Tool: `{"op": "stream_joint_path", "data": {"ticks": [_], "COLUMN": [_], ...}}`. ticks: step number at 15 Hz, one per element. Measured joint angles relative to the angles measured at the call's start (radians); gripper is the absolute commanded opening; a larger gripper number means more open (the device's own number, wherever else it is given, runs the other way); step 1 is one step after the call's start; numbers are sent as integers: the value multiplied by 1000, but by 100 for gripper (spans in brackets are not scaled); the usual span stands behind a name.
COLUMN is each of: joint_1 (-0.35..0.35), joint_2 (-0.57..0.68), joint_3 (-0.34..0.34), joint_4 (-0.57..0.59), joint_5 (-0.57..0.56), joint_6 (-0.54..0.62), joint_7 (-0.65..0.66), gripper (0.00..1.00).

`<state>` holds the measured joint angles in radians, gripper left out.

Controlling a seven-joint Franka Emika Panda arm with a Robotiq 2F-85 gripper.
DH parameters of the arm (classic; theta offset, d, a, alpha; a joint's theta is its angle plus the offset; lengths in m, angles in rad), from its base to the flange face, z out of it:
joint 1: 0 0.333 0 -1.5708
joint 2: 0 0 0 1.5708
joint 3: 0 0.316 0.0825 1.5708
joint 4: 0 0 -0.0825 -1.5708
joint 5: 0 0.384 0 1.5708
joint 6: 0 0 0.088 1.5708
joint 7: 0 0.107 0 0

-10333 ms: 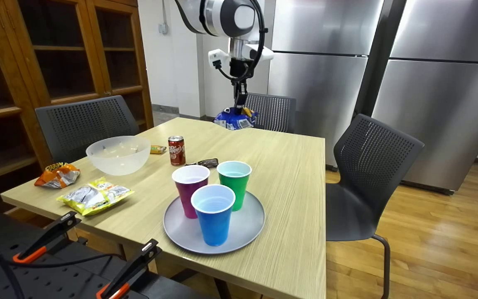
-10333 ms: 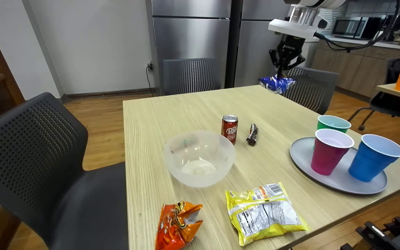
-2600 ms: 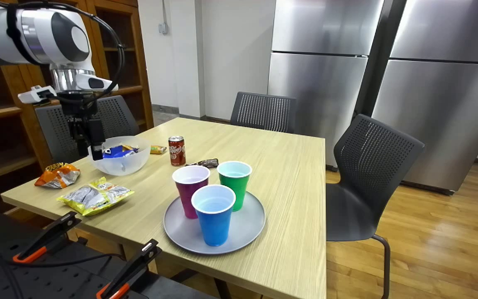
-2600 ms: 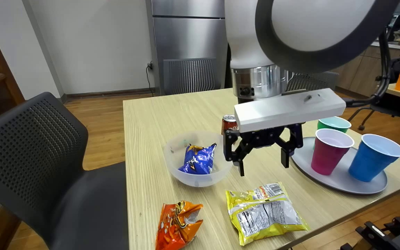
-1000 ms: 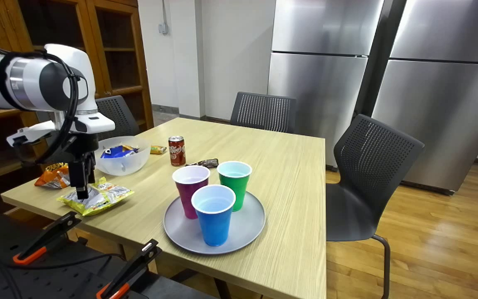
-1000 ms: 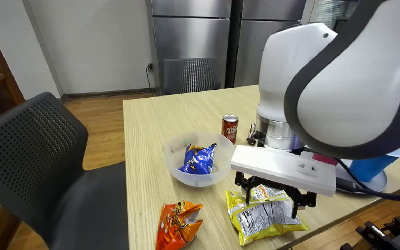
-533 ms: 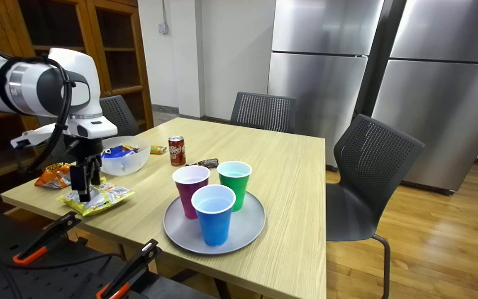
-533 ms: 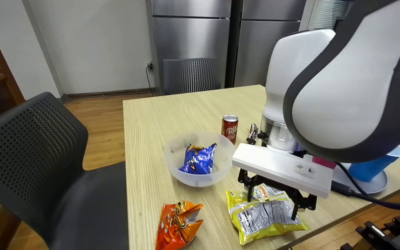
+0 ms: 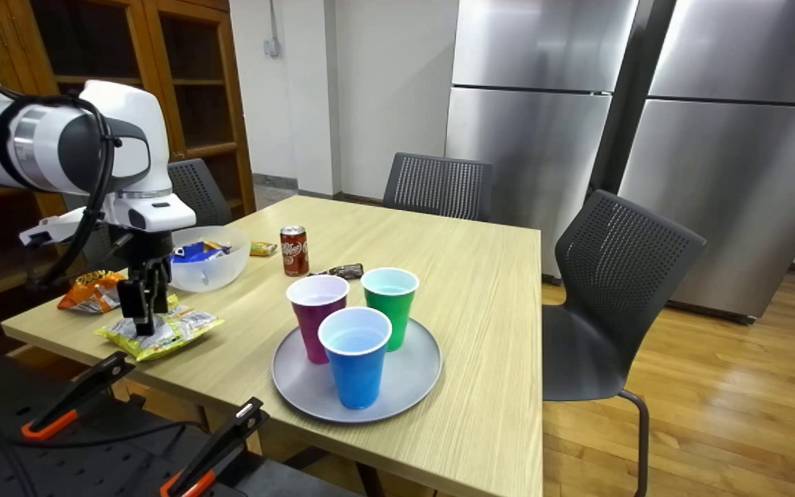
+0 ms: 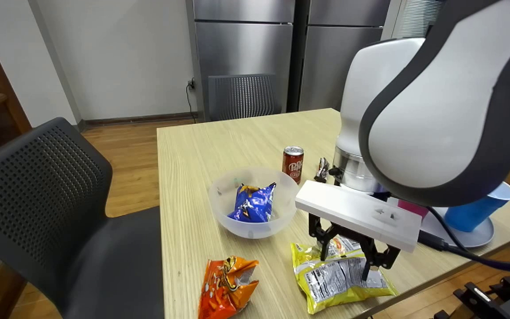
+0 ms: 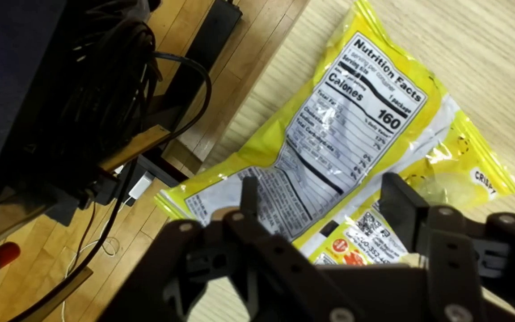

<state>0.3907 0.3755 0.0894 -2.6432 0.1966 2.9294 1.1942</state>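
In an exterior view the arm [image 9: 45, 141] extends in from the left, its forearm nearly level, and bends at the wrist so the claw [image 10: 345, 267] points down at the yellow bag [image 11: 329, 134]. The claw's fingers stand wide apart, both tips over the bag; whether they touch it cannot be told. The bag lies by the near left edge of the desk [image 9: 487, 331], nearer than the bowl [image 9: 214, 276].

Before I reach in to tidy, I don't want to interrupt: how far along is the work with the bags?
Looks done: the blue bag lies in the bowl. Under way: the gripper is at the yellow bag, its jaws apart, with no grip yet. Possibly left: the yellow bag and the orange bag, both lying on the table, outside the bowl.
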Motion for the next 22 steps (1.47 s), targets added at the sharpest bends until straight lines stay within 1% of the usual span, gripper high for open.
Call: {"op": "stream_joint_path", "data": {"ticks": [4,5,6,16,19,22], "joint_1": [0,0,0,8,29,65], "joint_2": [0,0,0,-4,-11,-25], "joint_3": [0,0,0,-2,-12,-30], "joint_4": [-2,-3,-5,-12,-14,-27], "joint_5": [2,3,3,3,-1,-12], "joint_6": [12,14,16,28,28,28], "joint_7": [0,0,0,0,0,0], "gripper": [12,5,0,0,0,0]}}
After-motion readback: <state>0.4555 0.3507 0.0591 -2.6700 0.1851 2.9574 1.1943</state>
